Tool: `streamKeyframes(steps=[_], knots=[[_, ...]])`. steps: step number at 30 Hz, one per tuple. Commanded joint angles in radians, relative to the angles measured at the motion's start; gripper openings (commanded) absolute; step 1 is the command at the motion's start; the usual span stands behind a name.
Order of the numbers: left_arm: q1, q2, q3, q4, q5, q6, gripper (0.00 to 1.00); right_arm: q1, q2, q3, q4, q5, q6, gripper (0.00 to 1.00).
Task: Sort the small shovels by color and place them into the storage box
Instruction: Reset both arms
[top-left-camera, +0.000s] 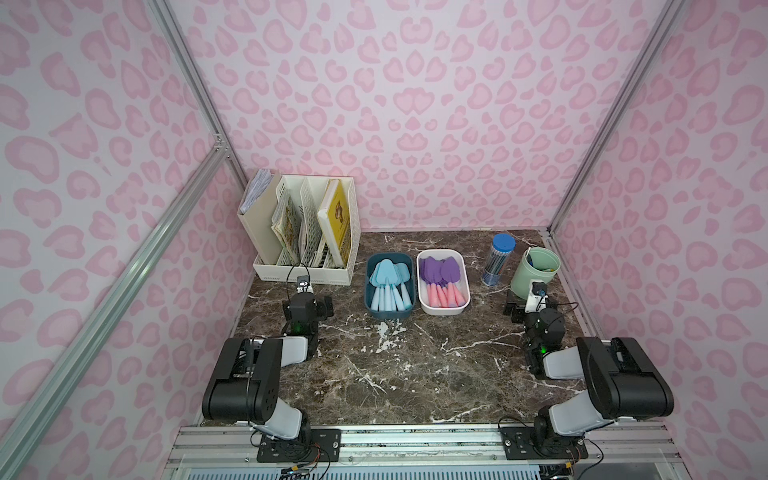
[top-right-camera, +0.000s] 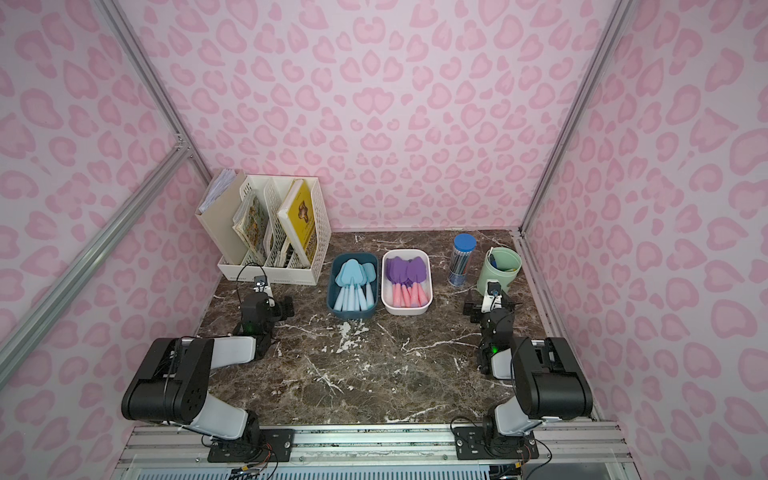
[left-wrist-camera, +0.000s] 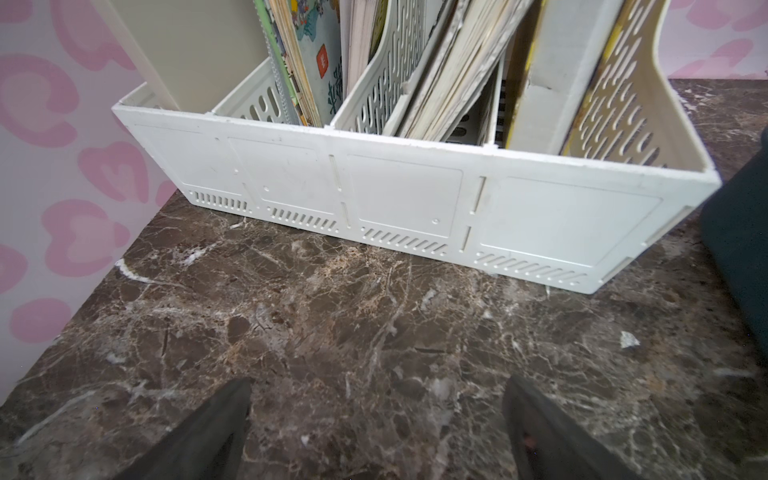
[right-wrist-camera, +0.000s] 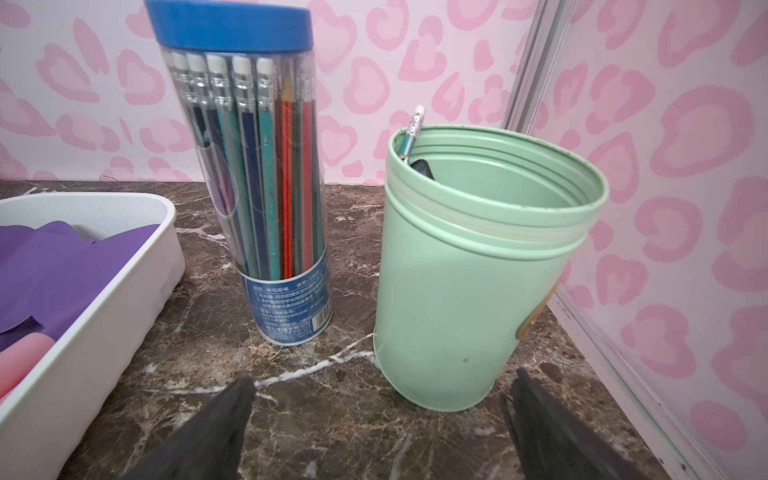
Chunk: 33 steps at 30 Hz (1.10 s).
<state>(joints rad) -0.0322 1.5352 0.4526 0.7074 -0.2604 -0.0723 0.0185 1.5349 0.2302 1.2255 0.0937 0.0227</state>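
Observation:
Several light blue shovels (top-left-camera: 388, 280) lie together in a dark blue storage box (top-left-camera: 370, 305), shown in both top views. Beside it a white box (top-left-camera: 465, 291) holds several shovels with purple blades and pink handles (top-left-camera: 442, 278); their purple blades (right-wrist-camera: 62, 257) and the white wall (right-wrist-camera: 137, 266) show in the right wrist view. My left gripper (left-wrist-camera: 376, 386) is open over bare marble, facing the file rack. My right gripper (right-wrist-camera: 382, 384) is open and empty, just short of the green cup. Both arms sit folded at the table's sides, well clear of the boxes.
A white file rack (top-left-camera: 307, 270) with books stands at the back left. A clear blue-capped pencil tube (right-wrist-camera: 257, 187) and a green cup (right-wrist-camera: 469, 291) stand at the back right. The dark blue box's wall (left-wrist-camera: 739, 232) is beside the rack. Pink walls and metal posts close three sides.

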Motion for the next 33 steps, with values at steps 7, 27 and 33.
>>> streamKeyframes(steps=[7,27,33], knots=[[0.000,-0.003,0.006,0.004,0.005,0.002,0.99,0.001,-0.002,0.005,0.013,0.000,0.005,0.99],[0.000,-0.003,0.006,0.004,0.005,0.003,0.99,-0.016,-0.002,0.010,0.002,-0.058,-0.001,1.00],[0.000,-0.004,0.007,0.004,0.006,0.002,0.99,-0.015,-0.003,0.009,0.005,-0.043,0.003,1.00]])
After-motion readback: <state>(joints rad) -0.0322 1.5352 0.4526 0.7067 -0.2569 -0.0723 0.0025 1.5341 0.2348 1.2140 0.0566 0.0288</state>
